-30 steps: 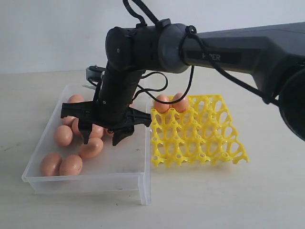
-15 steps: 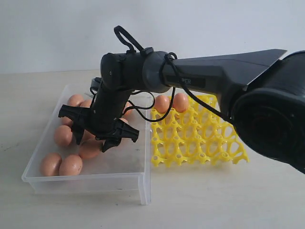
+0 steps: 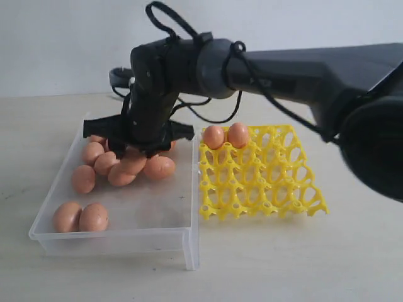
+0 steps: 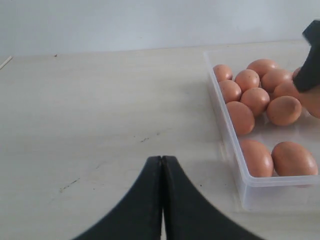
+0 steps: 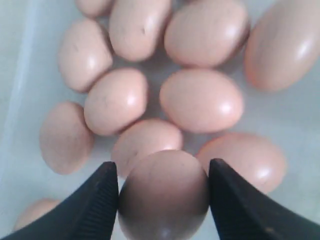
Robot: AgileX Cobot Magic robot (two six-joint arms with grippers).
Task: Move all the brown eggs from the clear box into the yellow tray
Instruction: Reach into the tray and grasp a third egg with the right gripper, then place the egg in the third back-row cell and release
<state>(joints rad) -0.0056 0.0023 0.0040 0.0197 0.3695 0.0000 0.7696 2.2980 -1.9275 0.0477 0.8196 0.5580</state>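
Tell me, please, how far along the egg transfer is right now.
Done: two brown eggs sit in the yellow tray's back row. In hand: the right gripper's jaws flank one egg in the clear box; a firm grip can't be confirmed. Left: roughly ten other eggs lie in that box.

I count one clear box [image 3: 113, 242] and one yellow tray [image 3: 234, 189]. Two brown eggs [image 3: 213, 136] sit in the tray. In the box I count twelve eggs in the right wrist view; part of the pile lies out of view there, so I cannot give the full number
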